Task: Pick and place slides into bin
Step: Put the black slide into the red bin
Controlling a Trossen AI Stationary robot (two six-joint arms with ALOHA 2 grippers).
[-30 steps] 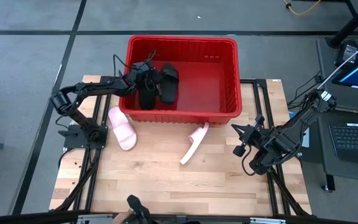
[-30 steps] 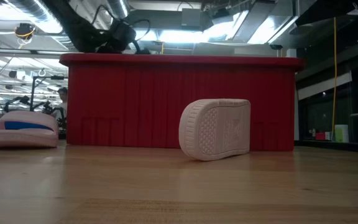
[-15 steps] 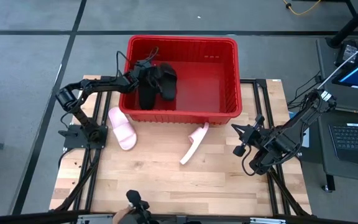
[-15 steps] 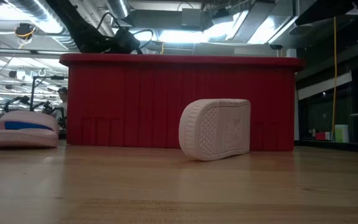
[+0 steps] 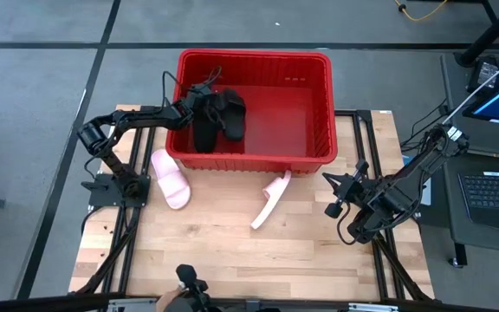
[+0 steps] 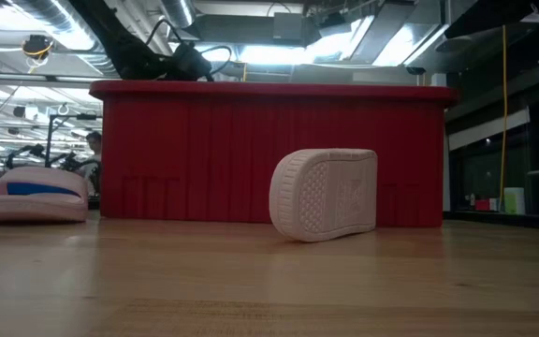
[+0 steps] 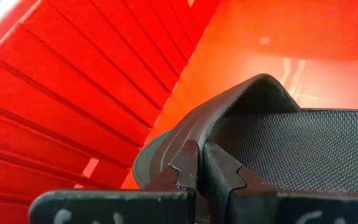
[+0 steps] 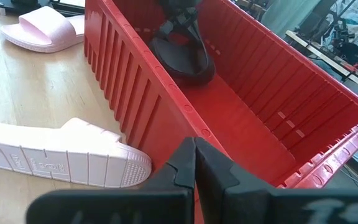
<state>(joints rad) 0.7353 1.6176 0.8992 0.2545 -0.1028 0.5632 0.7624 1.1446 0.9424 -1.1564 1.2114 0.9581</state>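
Note:
The red bin (image 5: pixel 310 113) stands at the table's far side. Two black slides are in its left half: one (image 5: pixel 204 134) by the near wall, one (image 5: pixel 235 115) beside it. My left gripper (image 5: pixel 204 97) reaches in over the bin's left wall and is shut on the second black slide (image 7: pixel 272 143). One pale pink slide (image 5: pixel 170 178) lies sole down left of the bin's near corner. The other (image 5: pixel 271 198) stands on its side edge, its far end at the bin's near wall. My right gripper (image 5: pixel 334 198) is shut and empty at the table's right. My left gripper pinches the edge of the black slide's strap (image 7: pixel 194 127) between its two fingers. The fingers come slanting down from the bin's left side. Whether any of the slide's sole (image 8: pixel 182 59) is raised off the bin floor I cannot tell.
The bin's right half (image 8: pixel 260 118) holds nothing. Its tall ribbed near wall (image 6: pixel 251 150) stands between the pink slides and the inside. Bare wooden table (image 5: pixel 232 251) lies toward the near edge. A laptop (image 5: pixel 492 191) sits beyond the table's right.
My left gripper has gone down a little, staying shut on the strap. The held black slide has shifted slightly toward the left with it. The other slides have stayed put.

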